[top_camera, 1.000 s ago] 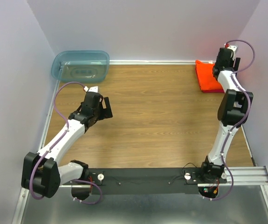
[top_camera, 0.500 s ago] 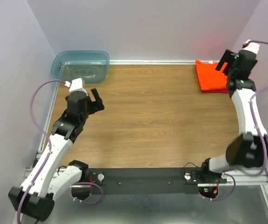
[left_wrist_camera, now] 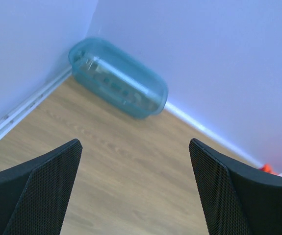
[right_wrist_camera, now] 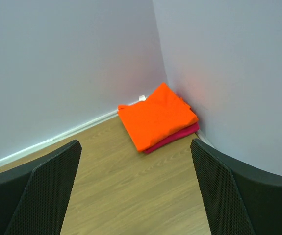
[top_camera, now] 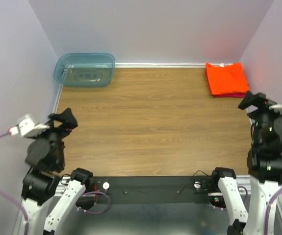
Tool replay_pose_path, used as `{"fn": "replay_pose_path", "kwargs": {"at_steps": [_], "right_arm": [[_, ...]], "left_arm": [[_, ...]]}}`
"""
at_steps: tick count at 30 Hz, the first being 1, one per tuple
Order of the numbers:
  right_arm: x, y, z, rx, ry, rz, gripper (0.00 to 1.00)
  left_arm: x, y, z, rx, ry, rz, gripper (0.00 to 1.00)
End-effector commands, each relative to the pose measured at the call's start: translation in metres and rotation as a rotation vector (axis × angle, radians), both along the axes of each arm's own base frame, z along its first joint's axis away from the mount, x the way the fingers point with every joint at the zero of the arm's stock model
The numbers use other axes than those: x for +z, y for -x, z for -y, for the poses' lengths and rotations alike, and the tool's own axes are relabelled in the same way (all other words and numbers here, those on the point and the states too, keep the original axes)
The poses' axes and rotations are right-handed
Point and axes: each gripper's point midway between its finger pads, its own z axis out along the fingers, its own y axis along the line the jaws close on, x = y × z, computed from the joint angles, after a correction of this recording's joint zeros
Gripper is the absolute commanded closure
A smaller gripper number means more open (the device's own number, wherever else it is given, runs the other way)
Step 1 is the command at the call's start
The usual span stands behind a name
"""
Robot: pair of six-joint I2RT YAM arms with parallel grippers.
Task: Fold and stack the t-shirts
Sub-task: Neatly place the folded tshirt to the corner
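You had the orange t-shirt (right_wrist_camera: 156, 117) lying folded on top of the magenta t-shirt (right_wrist_camera: 179, 136), of which only a thin edge showed under it at the near side. The stack sat in the far right corner of the table (top_camera: 150, 122), close against both walls. I think you placed it there so that it was out of the way of the arms. The tub (top_camera: 84, 69) stood in the far left corner, well apart from the shirts.

The right gripper (right_wrist_camera: 135, 142) had its fingers wide apart with nothing between them, and it faced the stack from well back. The left gripper (left_wrist_camera: 134, 144) was the same, wide and empty, pointing toward the tub. In my judgement the task was finished and you were parking both arms.

Compared with one second before, both arms were pulled back. At that time the right gripper was directly at the stack and the left arm reached over the left part of the table. Now both stood high near their bases at the near edge. The shirts and the tub did not move
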Motion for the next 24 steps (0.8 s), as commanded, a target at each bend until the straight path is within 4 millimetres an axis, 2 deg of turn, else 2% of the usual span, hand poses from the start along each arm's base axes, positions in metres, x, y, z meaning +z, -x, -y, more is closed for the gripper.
{"fn": "replay_pose_path", "kwargs": {"at_steps": [1, 3, 4, 8, 10, 18, 24], "right_arm": [[-0.018, 0.038, 0.002, -0.046, -0.007, -0.014, 0.00], [-0.014, 0.050, -0.003, -0.027, -0.019, -0.009, 0.00], [-0.019, 0.056, -0.007, -0.006, -0.020, -0.021, 0.00], [-0.028, 0.070, -0.020, 0.059, -0.047, 0.009, 0.00], [-0.035, 0.070, -0.024, 0.076, -0.069, 0.004, 0.00], [-0.035, 0.068, -0.046, 0.206, -0.070, 0.011, 0.00], [-0.034, 0.069, -0.048, 0.215, -0.065, 0.014, 0.00]], "left_arm": [[0.011, 0.037, -0.026, 0.091, 0.084, 0.130, 0.01], [0.018, 0.051, -0.029, 0.076, 0.097, 0.177, 0.01], [0.020, 0.057, -0.030, 0.071, 0.105, 0.191, 0.01], [0.020, 0.065, -0.036, 0.092, 0.134, 0.218, 0.01], [0.019, 0.064, -0.034, 0.083, 0.139, 0.218, 0.01], [0.013, 0.051, -0.020, 0.027, 0.142, 0.191, 0.01], [0.006, 0.042, -0.011, -0.006, 0.154, 0.185, 0.01]]}}
